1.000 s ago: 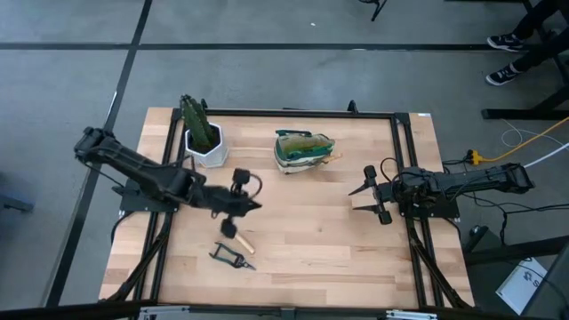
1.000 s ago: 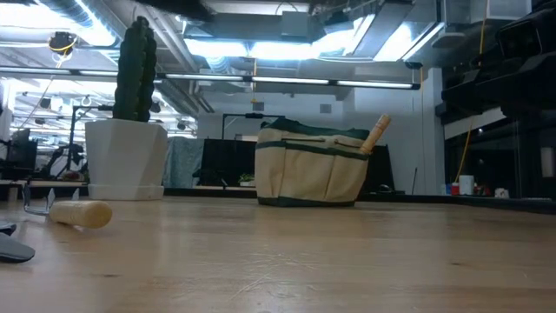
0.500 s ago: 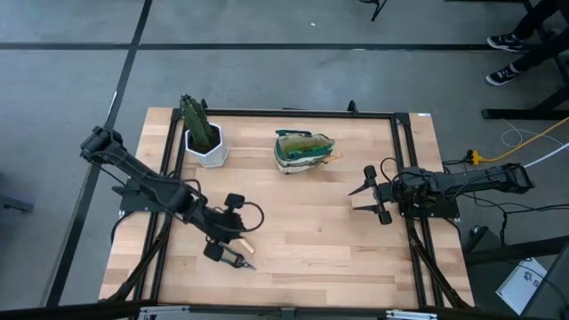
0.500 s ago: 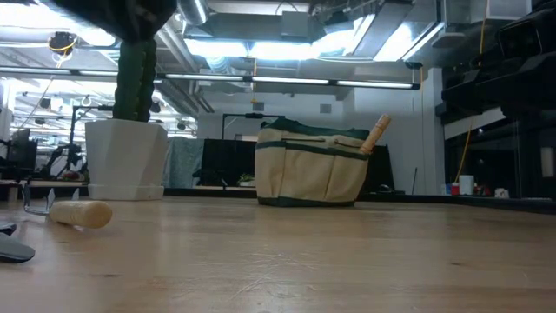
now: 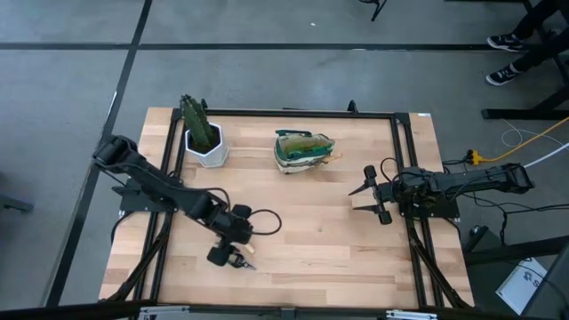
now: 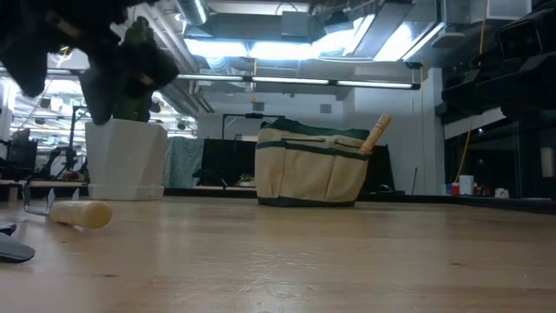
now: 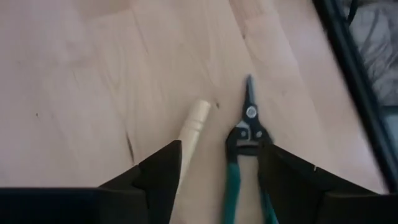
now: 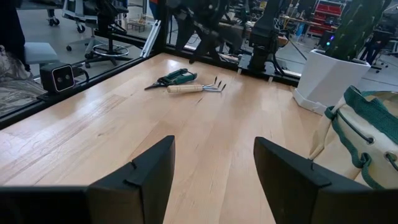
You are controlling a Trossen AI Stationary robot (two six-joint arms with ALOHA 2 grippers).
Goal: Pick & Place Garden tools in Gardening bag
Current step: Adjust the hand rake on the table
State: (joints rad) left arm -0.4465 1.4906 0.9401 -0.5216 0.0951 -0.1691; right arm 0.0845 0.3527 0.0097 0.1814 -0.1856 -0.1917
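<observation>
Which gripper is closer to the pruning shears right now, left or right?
Left. The left gripper hangs right over the pruning shears, fingers open on either side. The right gripper waits far across the table, near its right edge.

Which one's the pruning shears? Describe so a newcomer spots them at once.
Start at the wooden table and go to its front left part, where the left gripper hangs open. Two tools lie side by side below it. The shears are the pair with green handles and pointed metal blades; the rake beside them has a pale wooden handle.
</observation>
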